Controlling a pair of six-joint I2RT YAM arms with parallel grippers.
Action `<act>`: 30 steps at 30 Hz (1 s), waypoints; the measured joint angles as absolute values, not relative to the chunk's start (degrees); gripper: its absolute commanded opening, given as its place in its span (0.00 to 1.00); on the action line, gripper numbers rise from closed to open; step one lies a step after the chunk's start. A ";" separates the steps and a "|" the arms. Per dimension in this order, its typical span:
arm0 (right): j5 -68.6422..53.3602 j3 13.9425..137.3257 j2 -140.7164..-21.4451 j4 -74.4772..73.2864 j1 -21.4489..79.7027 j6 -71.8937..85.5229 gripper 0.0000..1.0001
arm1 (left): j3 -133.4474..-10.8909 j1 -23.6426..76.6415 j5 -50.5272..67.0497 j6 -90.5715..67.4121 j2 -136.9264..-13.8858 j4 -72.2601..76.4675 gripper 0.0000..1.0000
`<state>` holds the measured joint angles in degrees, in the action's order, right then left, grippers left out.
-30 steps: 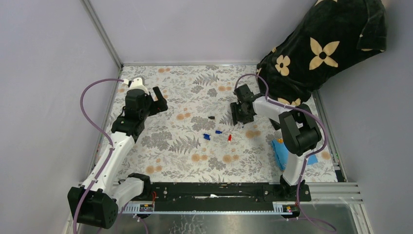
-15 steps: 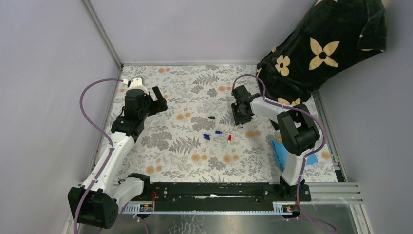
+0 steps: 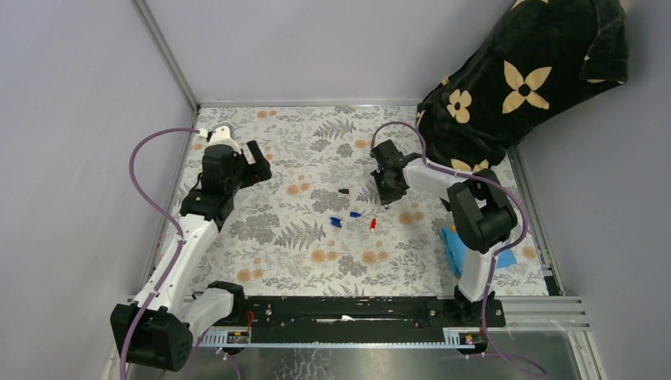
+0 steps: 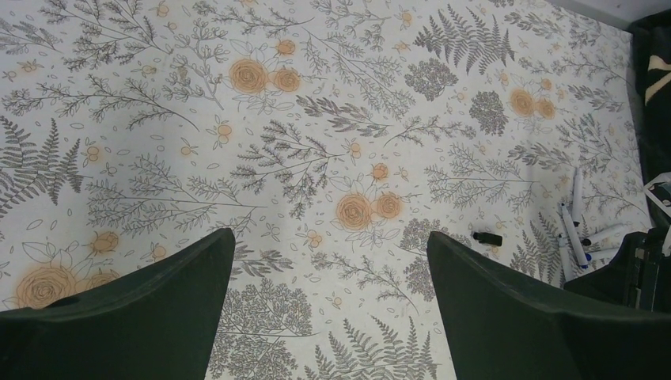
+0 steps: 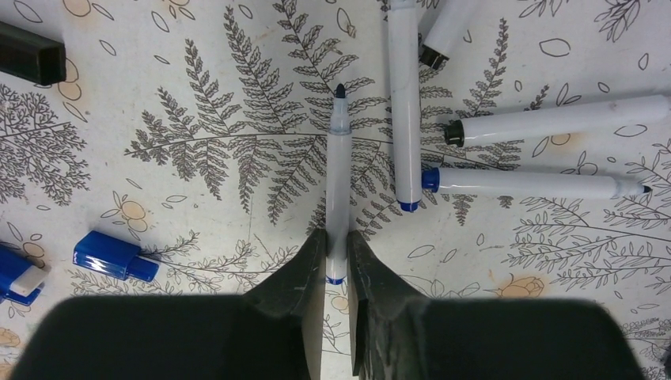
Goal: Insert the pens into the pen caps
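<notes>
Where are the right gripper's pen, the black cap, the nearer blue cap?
pen (image 5: pixel 339 182): right wrist view, mid-barrel.
black cap (image 5: pixel 30 54): right wrist view, top face.
nearer blue cap (image 5: pixel 111 255): right wrist view, body centre.

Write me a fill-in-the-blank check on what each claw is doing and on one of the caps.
1. The right claw pinches a white pen whose tail end is coloured ____.
2. The left claw stands wide ____, holding nothing.
3. The cap at the top left corner of the right wrist view is coloured ____.

Missing words: blue; open; black.
</notes>
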<state>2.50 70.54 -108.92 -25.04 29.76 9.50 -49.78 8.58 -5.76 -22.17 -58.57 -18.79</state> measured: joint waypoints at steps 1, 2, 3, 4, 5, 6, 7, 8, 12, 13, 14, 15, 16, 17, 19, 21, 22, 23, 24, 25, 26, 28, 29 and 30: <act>2.48 70.54 -108.92 -25.04 29.78 9.41 0.14 | -49.69 8.56 -5.76 -22.20 -58.54 -18.81 0.99; 2.48 70.57 -108.92 -25.04 29.78 9.30 0.12 | -49.63 8.56 -5.76 -22.20 -58.52 -18.81 0.98; 2.42 70.57 -108.92 -25.04 29.78 9.19 0.11 | -49.60 8.56 -5.72 -22.20 -58.52 -18.81 0.98; 2.33 70.59 -108.92 -25.04 29.80 9.04 0.10 | -49.58 8.56 -5.69 -22.20 -58.52 -18.79 0.98; 2.15 70.59 -108.92 -25.04 29.80 8.82 0.10 | -49.56 8.56 -5.72 -22.20 -58.50 -18.79 0.98; 2.02 70.59 -108.92 -25.02 29.80 8.73 0.09 | -49.56 8.51 -5.69 -22.20 -58.50 -18.79 0.98; 1.89 70.59 -108.92 -24.99 29.80 8.58 0.09 | -49.56 8.49 -5.67 -22.22 -58.48 -18.79 0.98; 1.67 70.59 -108.90 -24.97 29.80 8.49 0.08 | -49.56 8.49 -5.54 -22.31 -58.46 -18.79 0.98; -0.34 70.02 -107.63 -24.49 29.93 8.29 0.06 | -49.32 8.14 -5.34 -23.20 -58.28 -18.74 0.98; -0.78 69.71 -106.80 -24.36 29.98 8.29 0.06 | -49.10 8.01 -5.34 -23.75 -58.19 -18.68 0.98; -1.23 69.19 -105.38 -24.10 30.02 8.32 0.06 | -48.90 7.81 -5.32 -24.32 -58.11 -18.65 0.98; -1.28 69.12 -105.19 -24.08 30.02 8.32 0.06 | -48.69 7.68 -5.10 -24.91 -58.02 -18.61 0.99; -2.11 68.58 -102.21 -23.59 30.06 8.36 0.06 | -48.51 7.49 -4.69 -25.32 -58.00 -18.55 0.98; -2.83 68.49 -100.38 -23.22 30.06 8.40 0.06 | -48.40 7.38 -4.12 -25.69 -57.98 -18.35 0.98; -4.67 68.47 -96.42 -21.89 30.06 8.58 0.06 | -48.27 7.29 -2.42 -26.52 -57.91 -17.39 0.98; -6.83 68.29 -92.66 -19.88 30.06 8.86 0.07 | -48.27 7.27 -0.38 -27.31 -57.78 -16.32 0.98; -7.86 68.16 -91.05 -19.00 30.09 9.15 0.07 | -48.23 7.27 0.91 -27.73 -57.65 -15.66 0.98; -8.75 68.05 -89.84 -18.33 30.09 9.34 0.07 | -48.10 7.27 2.28 -28.23 -57.43 -14.90 0.99; -9.96 67.79 -88.53 -17.41 30.11 9.74 0.07 | -47.99 7.27 3.33 -28.64 -57.23 -14.37 0.98; -11.07 67.46 -87.42 -16.67 30.11 10.13 0.07 | -47.66 7.27 4.91 -29.17 -56.95 -13.32 0.98; -12.16 67.00 -86.46 -15.92 30.11 10.59 0.07 | -47.37 7.27 6.17 -29.69 -56.75 -12.62 0.98; -14.52 65.49 -84.55 -14.24 30.15 11.88 0.07 | -46.09 7.27 9.58 -31.18 -56.10 -10.11 0.98; -15.40 64.45 -83.55 -13.43 30.17 12.64 0.07 | -45.39 7.29 10.92 -31.81 -55.79 -9.15 0.98; -16.36 63.09 -82.43 -12.40 30.17 13.54 0.07 | -44.29 7.29 12.71 -32.84 -55.27 -7.77 0.98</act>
<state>-16.36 63.09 -82.43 -12.40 30.17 13.54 -44.29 7.29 12.71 -32.84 -55.27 -7.77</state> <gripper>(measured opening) 0.167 0.983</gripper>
